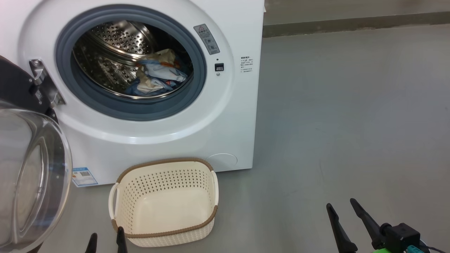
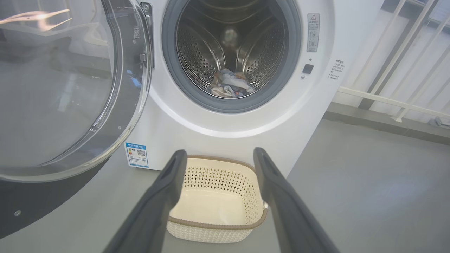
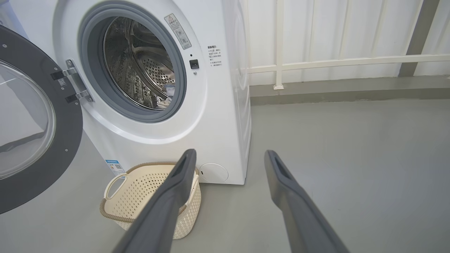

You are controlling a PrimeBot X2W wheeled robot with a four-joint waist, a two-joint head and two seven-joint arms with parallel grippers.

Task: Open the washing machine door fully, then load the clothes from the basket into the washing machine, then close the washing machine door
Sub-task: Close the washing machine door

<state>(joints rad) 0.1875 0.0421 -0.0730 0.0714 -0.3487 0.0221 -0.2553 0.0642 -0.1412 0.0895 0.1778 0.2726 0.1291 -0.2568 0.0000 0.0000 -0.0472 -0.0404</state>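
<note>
Washing machine door point(image 1: 33, 175) hangs wide open on robot's L. Clothes point(image 1: 158, 75) piled in steel drum point(image 1: 116, 38) of washing machine point(image 1: 228, 123). Basket point(image 1: 165, 162) sits on floor point(image 1: 334, 123) just in front of the machine, under the opening. L gripper point(image 1: 107, 232) & R gripper point(image 1: 340, 203): fingers spread wide, holding nothing.

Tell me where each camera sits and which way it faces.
Head view: up high, looking forward and down at the washing machine, its open door and the empty basket; left gripper and right gripper at the bottom edge.
Left wrist view: low, facing straight into the drum along its own open fingers.
Right wrist view: further right, facing the machine obliquely past its own fingers; railing behind.
Shared: all show the clothes in the drum.
</note>
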